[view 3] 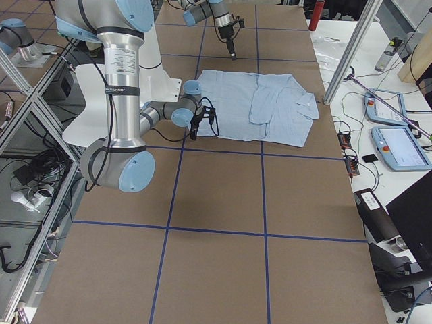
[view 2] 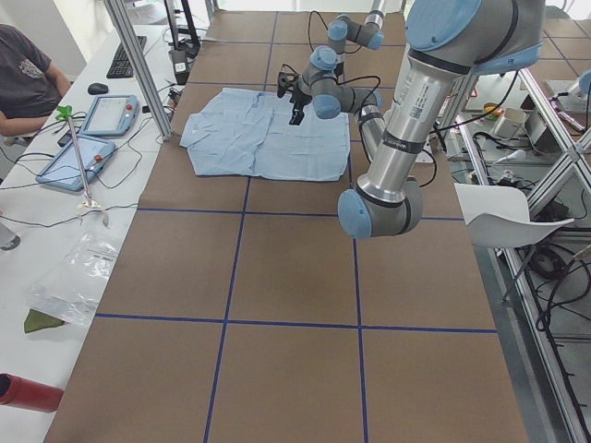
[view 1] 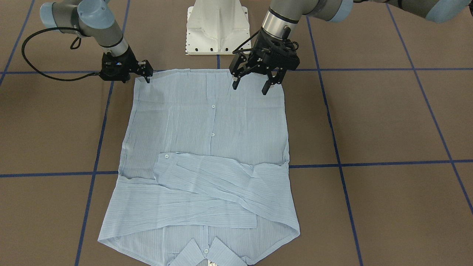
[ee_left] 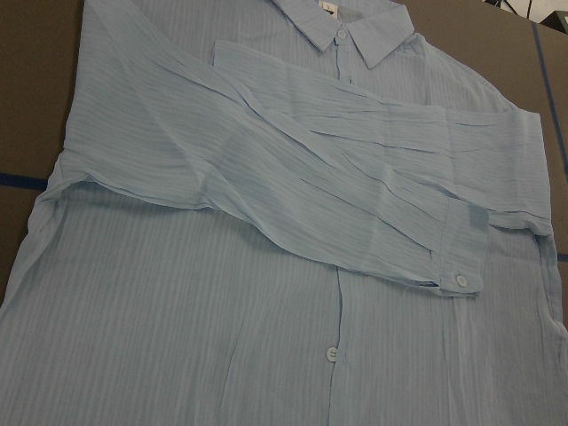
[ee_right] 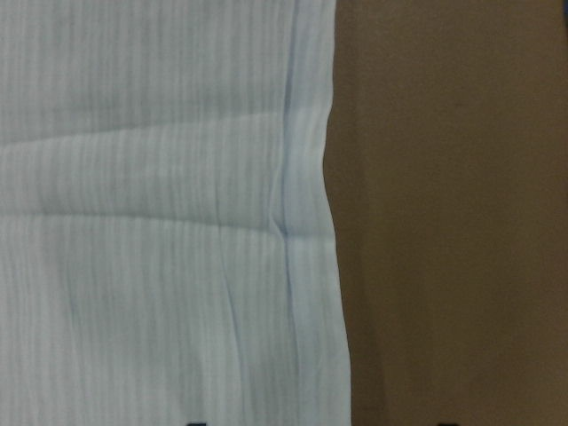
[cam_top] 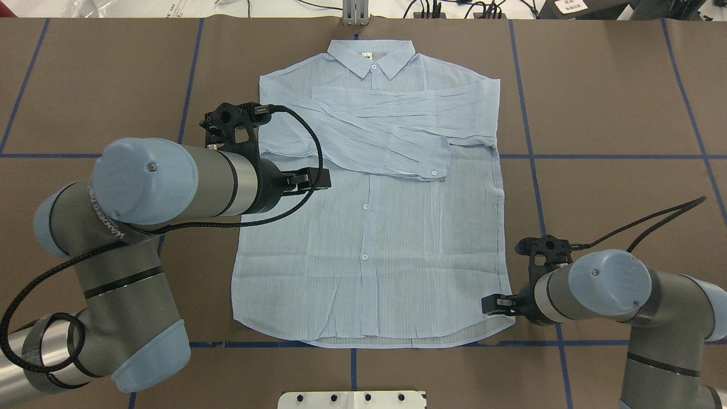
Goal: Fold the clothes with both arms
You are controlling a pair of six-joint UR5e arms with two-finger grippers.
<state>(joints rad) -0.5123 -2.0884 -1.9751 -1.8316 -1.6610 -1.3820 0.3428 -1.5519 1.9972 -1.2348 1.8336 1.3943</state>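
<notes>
Light-blue striped shirt (cam_top: 375,238) laid flat and buttoned, front up, on the brown counter (cam_top: 596,199), which is marked off in squares by blue tape lines (cam_top: 568,156). The collar (cam_top: 372,61) lies at the edge far from the robot, and the hem faces the white pedestal base (view 1: 216,27). Both sleeves (cam_top: 392,128) are folded inward and cross over the chest, with one buttoned cuff (cam_top: 434,167) resting well past the button placket, towards the side edge on the robot's right. The left tool (view 1: 250,88) hangs raised above the cloth, over the side of the shirt on the robot's left. Its fingers (view 1: 266,88) are spread wide and grip nothing, and its wrist view looks down on the crossed sleeves and the collar from a clear height. The right tool (view 1: 146,74) sits low at the hem corner on the robot's right, just beside the shirt's side seam. In the overhead view it (cam_top: 493,304) meets the cloth where the hem curves up into the side edge. Its wrist view shows that side edge running upward between cloth and bare counter, with two dark tips at the bottom of the frame set well apart, one over the cloth and one over the counter, so this tool is also spread. Whether it touches the fabric cannot be told.
</notes>
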